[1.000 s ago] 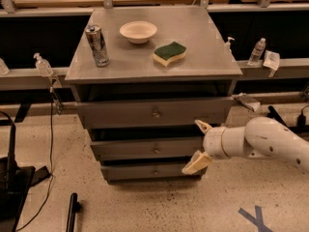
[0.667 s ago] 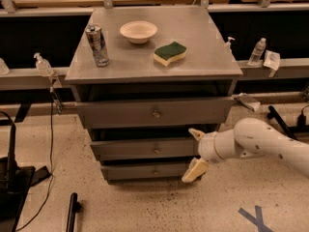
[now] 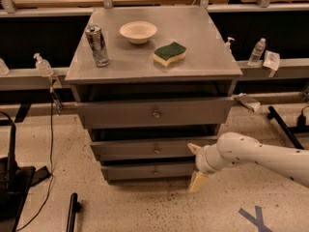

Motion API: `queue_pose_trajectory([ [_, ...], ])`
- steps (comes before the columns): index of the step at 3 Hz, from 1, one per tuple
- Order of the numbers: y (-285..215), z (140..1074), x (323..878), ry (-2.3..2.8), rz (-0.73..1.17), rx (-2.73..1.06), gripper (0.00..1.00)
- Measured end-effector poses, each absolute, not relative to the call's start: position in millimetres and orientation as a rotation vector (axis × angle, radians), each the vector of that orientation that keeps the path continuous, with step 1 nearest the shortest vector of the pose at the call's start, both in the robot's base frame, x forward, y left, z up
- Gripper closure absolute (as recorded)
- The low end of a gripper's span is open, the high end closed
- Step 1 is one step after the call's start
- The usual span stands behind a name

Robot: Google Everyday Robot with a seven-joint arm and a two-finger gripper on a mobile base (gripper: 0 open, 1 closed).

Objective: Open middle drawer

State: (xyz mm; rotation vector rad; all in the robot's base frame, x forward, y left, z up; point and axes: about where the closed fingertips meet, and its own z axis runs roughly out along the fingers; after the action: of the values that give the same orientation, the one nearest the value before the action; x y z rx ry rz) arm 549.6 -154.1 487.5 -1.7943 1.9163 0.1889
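The middle drawer (image 3: 140,148) is the second of three grey metal fronts in the cabinet, with a small round knob (image 3: 156,150) at its centre. It looks closed. My gripper (image 3: 195,164) is on a white arm coming in from the right. It is open, with one cream finger (image 3: 194,148) at the drawer front's right end and the other finger (image 3: 198,181) down by the bottom drawer (image 3: 149,171). The gripper is to the right of the knob, not on it.
The top drawer (image 3: 154,112) sits above. On the cabinet top stand a metal can (image 3: 97,45), a white bowl (image 3: 138,32) and a green-yellow sponge (image 3: 170,53). Bottles hang on the rails at both sides. A black stand (image 3: 14,173) and cable lie on the floor at left.
My gripper has moved down at the right end of the middle drawer front. The drawers have not moved.
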Motion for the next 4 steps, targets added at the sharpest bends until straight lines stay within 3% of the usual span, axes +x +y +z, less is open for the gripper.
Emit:
queue_pose_trajectory([
  [4, -157, 437, 634, 1.691, 0.008, -1.933, 0.0],
])
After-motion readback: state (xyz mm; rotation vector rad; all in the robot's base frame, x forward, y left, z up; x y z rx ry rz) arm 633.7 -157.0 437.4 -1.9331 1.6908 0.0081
